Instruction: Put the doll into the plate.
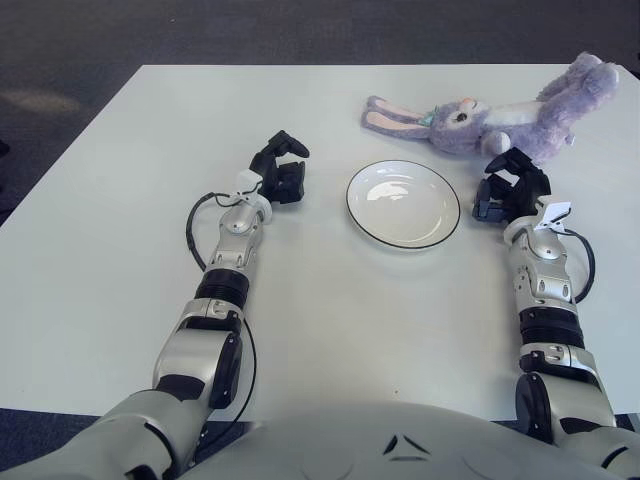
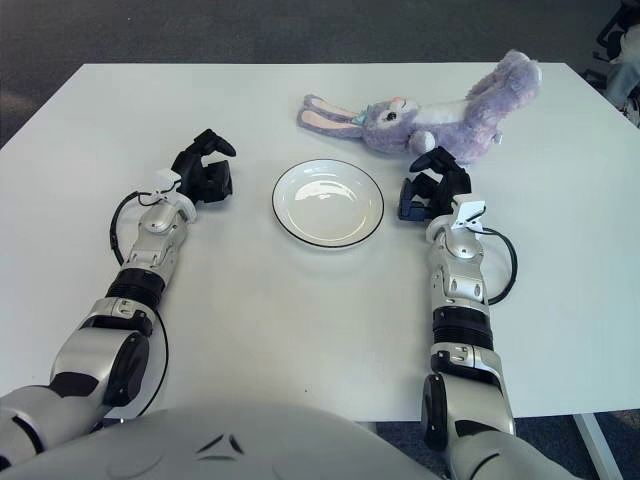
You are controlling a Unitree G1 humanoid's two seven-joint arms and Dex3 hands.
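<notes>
White table point(image 1: 300, 330): doll point(image 1: 500, 115) just beyond right hand point(image 1: 508, 190).

the doll point(image 1: 520, 110), in the upper right of the frame, is a lavender-purple plush rabbit with a white belly, pink inner ears and a small teal patch by its face. the plate point(image 1: 403, 204) at the centre is glossy white with a thin dark rim line. the desk point(image 1: 120, 180) is plain white against a dark grey floor point(image 1: 300, 30) along the top. the left robot hand point(image 1: 280, 170) and the right robot hand point(image 1: 510, 188) are black, on silver-grey forearms with black bands and black cables.
</notes>
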